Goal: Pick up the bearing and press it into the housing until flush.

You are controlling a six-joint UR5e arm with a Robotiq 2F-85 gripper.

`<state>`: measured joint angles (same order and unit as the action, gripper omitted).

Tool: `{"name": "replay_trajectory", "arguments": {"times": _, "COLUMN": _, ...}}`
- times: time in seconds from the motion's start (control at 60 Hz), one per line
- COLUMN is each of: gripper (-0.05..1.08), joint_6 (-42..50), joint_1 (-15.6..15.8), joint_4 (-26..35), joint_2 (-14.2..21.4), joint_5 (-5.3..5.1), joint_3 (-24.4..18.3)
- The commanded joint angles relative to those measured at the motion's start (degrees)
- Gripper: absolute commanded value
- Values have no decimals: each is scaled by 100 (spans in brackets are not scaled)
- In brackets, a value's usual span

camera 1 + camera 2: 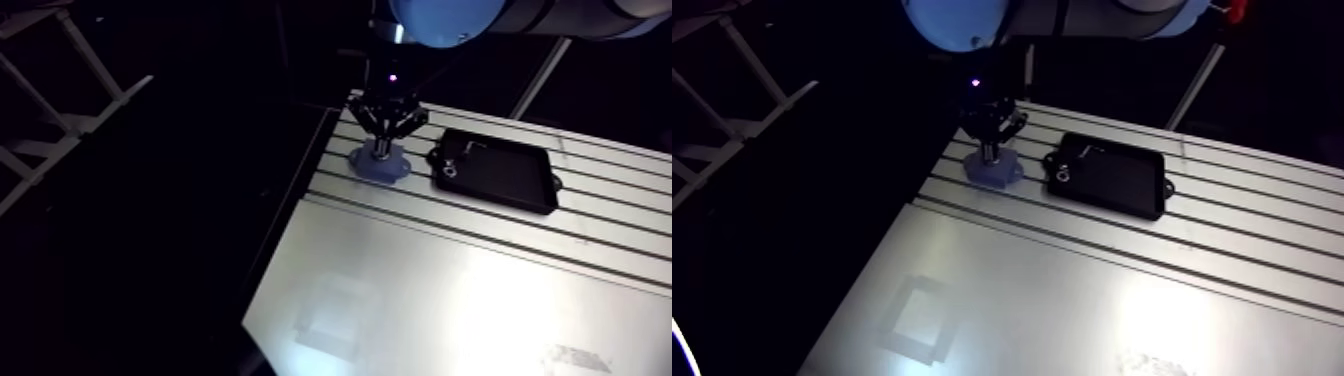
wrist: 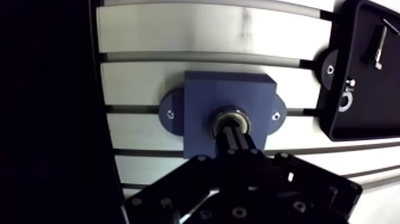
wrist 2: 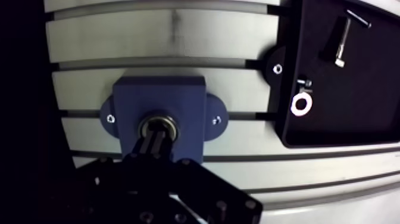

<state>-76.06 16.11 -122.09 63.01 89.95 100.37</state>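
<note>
Wrist view: the slotted table is seen under everything, and a black tray is laid on it near the blue housing. The gripper is held over the housing with its fingers pressed together. Their tips are set on the bearing, which is seated in the housing's bore. A bolt and a washer are kept in the tray.

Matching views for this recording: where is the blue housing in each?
Arm view: blue housing directly under the end effector.
Wrist view: blue housing at the end effector's closed tips.
Shared landmark: the black tray beside it.
</note>
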Motion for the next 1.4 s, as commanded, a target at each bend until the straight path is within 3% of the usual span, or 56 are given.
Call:
{"name": "replay_trajectory", "arguments": {"times": 0.017, "gripper": 107, "joint_6": -7, "joint_1": -20, "joint_4": -4, "joint_2": -4, "joint_5": 0, "joint_3": -4}}
{"name": "replay_trajectory", "arguments": {"times": 1.4, "gripper": 107, "joint_6": -70, "joint_1": 15, "joint_4": -189, "joint_2": -40, "joint_5": -18, "joint_3": 22}}
